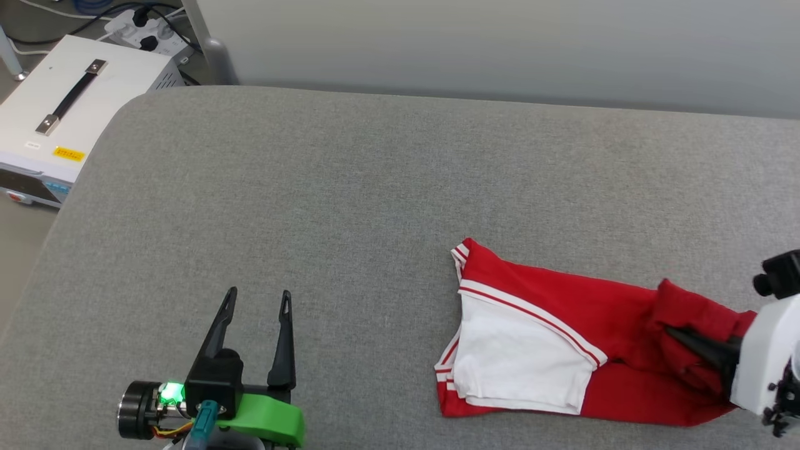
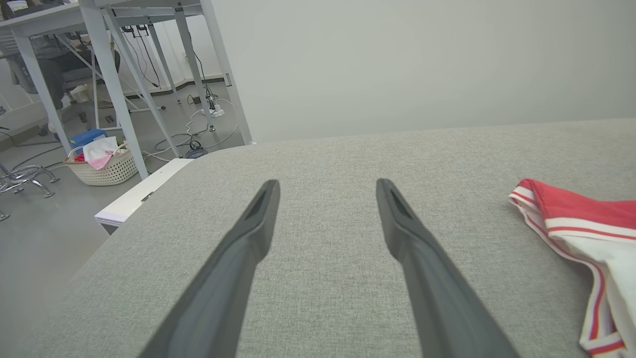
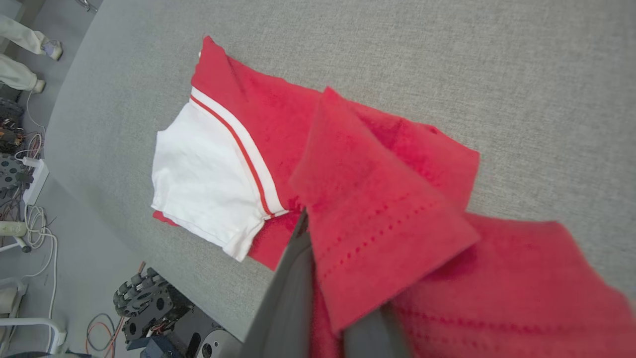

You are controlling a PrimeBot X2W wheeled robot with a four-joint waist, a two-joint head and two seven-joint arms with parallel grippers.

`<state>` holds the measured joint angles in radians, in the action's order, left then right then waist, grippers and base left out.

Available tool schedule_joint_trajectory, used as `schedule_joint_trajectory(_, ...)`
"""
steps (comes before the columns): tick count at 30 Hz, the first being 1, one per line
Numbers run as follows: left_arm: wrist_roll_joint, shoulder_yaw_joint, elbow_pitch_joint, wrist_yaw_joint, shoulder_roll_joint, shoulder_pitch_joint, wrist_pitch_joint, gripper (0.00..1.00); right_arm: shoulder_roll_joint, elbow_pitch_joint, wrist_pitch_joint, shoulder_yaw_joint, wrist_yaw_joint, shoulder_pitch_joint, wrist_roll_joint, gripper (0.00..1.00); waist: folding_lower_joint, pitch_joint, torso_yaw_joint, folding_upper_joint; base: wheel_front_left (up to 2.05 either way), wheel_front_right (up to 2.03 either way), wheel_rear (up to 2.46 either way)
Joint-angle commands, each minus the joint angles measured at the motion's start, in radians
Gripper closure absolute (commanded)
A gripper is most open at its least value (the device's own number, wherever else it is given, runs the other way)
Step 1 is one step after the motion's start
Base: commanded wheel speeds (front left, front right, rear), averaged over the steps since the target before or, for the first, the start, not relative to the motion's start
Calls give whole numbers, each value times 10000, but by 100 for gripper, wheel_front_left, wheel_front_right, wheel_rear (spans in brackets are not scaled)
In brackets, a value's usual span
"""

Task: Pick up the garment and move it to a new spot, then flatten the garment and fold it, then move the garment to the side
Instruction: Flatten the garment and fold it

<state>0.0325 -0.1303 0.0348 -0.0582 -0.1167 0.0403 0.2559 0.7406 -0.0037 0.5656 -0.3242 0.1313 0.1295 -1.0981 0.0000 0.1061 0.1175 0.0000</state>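
Garment pinched at its right end, left claw spread and empty

From the head camera I see the garment [image 1: 550, 325] lying on the near right part of the grey cloth-covered table [image 1: 375, 187]. It is folded into a long red strip running left to right. One white sleeve [image 1: 519, 356] lies on top at the left end, edged with red-and-white striped trim. No print shows on the red cloth facing up.

My right gripper [image 1: 687, 342] is closed on the garment's right end. On the right wrist camera a flap of red cloth with a stitched hem is clamped between the two dark fingers and drapes over them. That end is bunched and raised a little off the table, while the sleeve end lies flat.

My left gripper [image 1: 259, 292] sits at the near left, well apart from the garment, with its fingers spread wide and nothing between them. On the left wrist camera the striped edge of the garment shows off to the right.

A white box with a black handle [image 1: 69, 106] stands beside the table's far left corner.
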Motion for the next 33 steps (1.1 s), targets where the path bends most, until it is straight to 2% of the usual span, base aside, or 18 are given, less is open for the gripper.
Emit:
schedule_joint_trajectory(1, -115, -44, 34, 48, 103, -133, 59, 0, -199, -103, 146, -143, -6, 337, 214, 100, 0, 127, 102, 0, 0, 0, 0)
schedule_joint_trajectory(12, -150, -254, 121, 88, 296, -519, 59, 0, -1715, 455, 525, -1546, -6, 2091, 1428, 100, 0, 520, 471, 0, 0, 0, 0)
schedule_joint_trajectory(21, -151, -368, 171, 81, 403, -766, 59, 0, -2737, 2334, -357, -2449, -6, 3273, 2592, 100, 0, 831, 678, 0, 0, 0, 0)
schedule_joint_trajectory(26, -131, -416, 201, 59, 454, -864, 59, 0, -2977, 3093, -730, -2978, -6, 3486, 2832, 100, 0, 896, 747, 0, 0, 0, 0)
schedule_joint_trajectory(27, -125, -412, 209, 52, 462, -856, 59, 0, -2951, 3163, -807, -3080, -6, 3504, 2841, 92, 0, 881, 742, 0, 0, 0, 0)
schedule_joint_trajectory(28, -119, -400, 218, 45, 466, -839, 59, 0, -2912, 3179, -900, -3175, -6, 3517, 2874, 64, 0, 852, 727, 0, 0, 0, 0)
schedule_joint_trajectory(29, -114, -380, 229, 39, 469, -804, 59, 0, -2850, 3141, -1046, -3286, -6, 3510, 2910, 0, 0, 809, 703, 0, 0, 0, 0)
schedule_joint_trajectory(33, -112, -283, 279, 26, 461, -639, 59, 0, -2540, 2570, -1883, -3503, -6, 3304, 2999, 0, 0, 551, 573, 0, 0, 0, 0)
